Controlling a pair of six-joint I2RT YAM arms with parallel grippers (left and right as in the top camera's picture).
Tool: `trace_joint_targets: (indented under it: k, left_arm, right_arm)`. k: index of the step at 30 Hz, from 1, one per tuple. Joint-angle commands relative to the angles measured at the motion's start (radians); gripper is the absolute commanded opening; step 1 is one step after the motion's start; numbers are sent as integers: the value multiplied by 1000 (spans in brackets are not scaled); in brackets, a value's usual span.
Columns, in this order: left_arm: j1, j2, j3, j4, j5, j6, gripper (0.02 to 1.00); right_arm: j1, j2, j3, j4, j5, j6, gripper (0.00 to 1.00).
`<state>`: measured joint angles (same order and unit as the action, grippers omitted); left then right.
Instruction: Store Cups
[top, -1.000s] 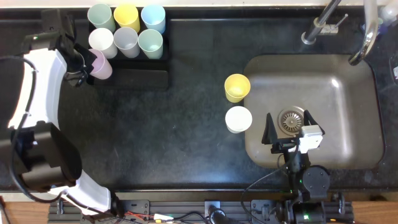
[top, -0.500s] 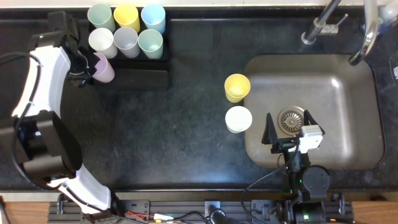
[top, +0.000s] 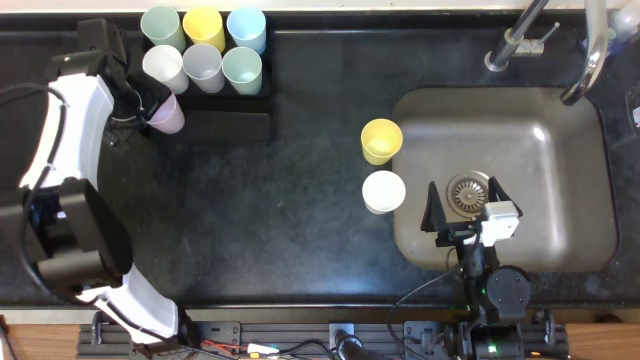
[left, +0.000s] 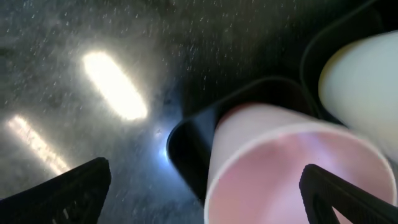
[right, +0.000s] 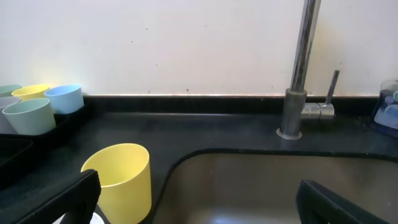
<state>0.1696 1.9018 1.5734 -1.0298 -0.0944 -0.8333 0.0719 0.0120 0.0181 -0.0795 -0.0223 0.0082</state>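
A pink cup (top: 167, 113) leans at the left end of the black rack (top: 235, 127), over its front row. My left gripper (top: 145, 103) is right at it. In the left wrist view the pink cup (left: 280, 162) sits mouth-up above a dark rack slot (left: 186, 149), close to one finger, with a clear gap to the other; the left gripper (left: 205, 186) is open. A yellow cup (top: 381, 140) and a white cup (top: 383, 191) stand by the sink's left rim. My right gripper (top: 462, 205) rests open over the sink, apart from the yellow cup (right: 121, 177).
Several pastel cups (top: 205, 45) fill the rack's back rows against the wall. The steel sink (top: 560, 250) takes up the right side, with a faucet (top: 520, 40) behind it. Bare dark counter (top: 270, 230) lies between rack and sink.
My left arm carried the pink cup a little toward the rack's front row and lower. The right arm and the yellow and white cups stayed put.
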Motion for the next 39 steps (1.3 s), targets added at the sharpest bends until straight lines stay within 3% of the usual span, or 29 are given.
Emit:
trace_joint_targets:
  k: [1,4,7,13,16,18,23,30,35,39]
  left_arm:
    - [-87,-171,12,-18,4,60,998]
    - [-238,-238,13,27,-21,149,998]
    - [-449,-254,25,88,-105,229,998]
    - [-871,-198,27,238,-375,187,998]
    - [-996,-155,27,275,-435,90,998]
    - [-1042,-131,27,281,-423,10,998]
    - [-1069,-79,27,275,-287,-129,998]
    - [-1024,-13,27,259,-130,-194,1000]
    - [-967,29,27,257,-6,-219,873]
    - [-933,45,27,246,38,-219,998]
  right_arm:
    - [0,-8,-14,5,-7,7,998]
    - [0,-8,-14,5,-7,7,998]
    - [0,-8,-14,5,-7,7,998]
    - [0,-8,-14,5,-7,7,998]
    - [0,-8,-14,5,-7,7,998]
    - [0,-8,-14,5,-7,7,996]
    - [0,-8,-14,5,-7,7,996]
    - [0,-8,-14,5,-7,7,996]
    - [0,-8,-14,5,-7,7,996]
    - [0,-8,-14,5,-7,7,996]
